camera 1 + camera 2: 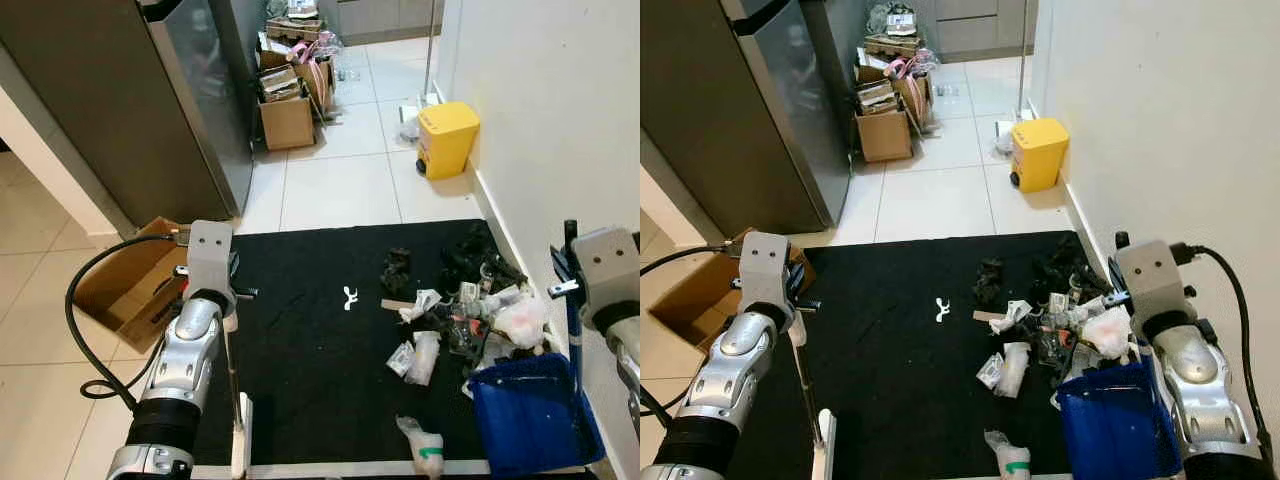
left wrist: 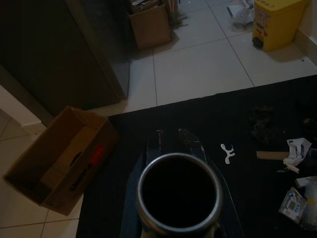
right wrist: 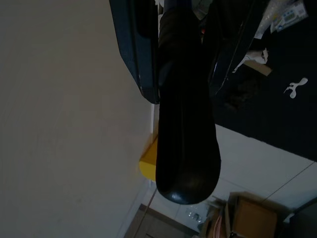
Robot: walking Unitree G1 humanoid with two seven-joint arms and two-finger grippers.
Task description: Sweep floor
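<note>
1. Broom handle point(image 2: 178, 191) at lower centre of left wrist view, left gripper point(image 2: 173, 141) fingers pinching it.
2. Right gripper point(image 3: 185, 22) fingers pinching black dustpan handle point(image 3: 185, 124); blue dustpan point(image 1: 530, 415) lower right.
3. Trash pile point(image 1: 465, 305) on black mat point(image 1: 310, 350), right of centre.

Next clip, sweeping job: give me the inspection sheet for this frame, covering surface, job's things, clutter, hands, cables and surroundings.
Surface: black mat laid on pale floor tiles.
Job's things: broom, thin pole upright, white head low on the mat; blue dustpan at the mat's right edge by the wall; litter pile of wrappers and dark scraps just beyond the dustpan.
Clutter: small white scrap alone mid-mat; crumpled wrapper near the front edge.
Hands: left hand shut on the broom's pole; right hand shut on the dustpan's black handle.
Cables: black cable looping off the left arm.
Surroundings: fridge, open cardboard box, yellow bin, more boxes down the corridor.
</note>
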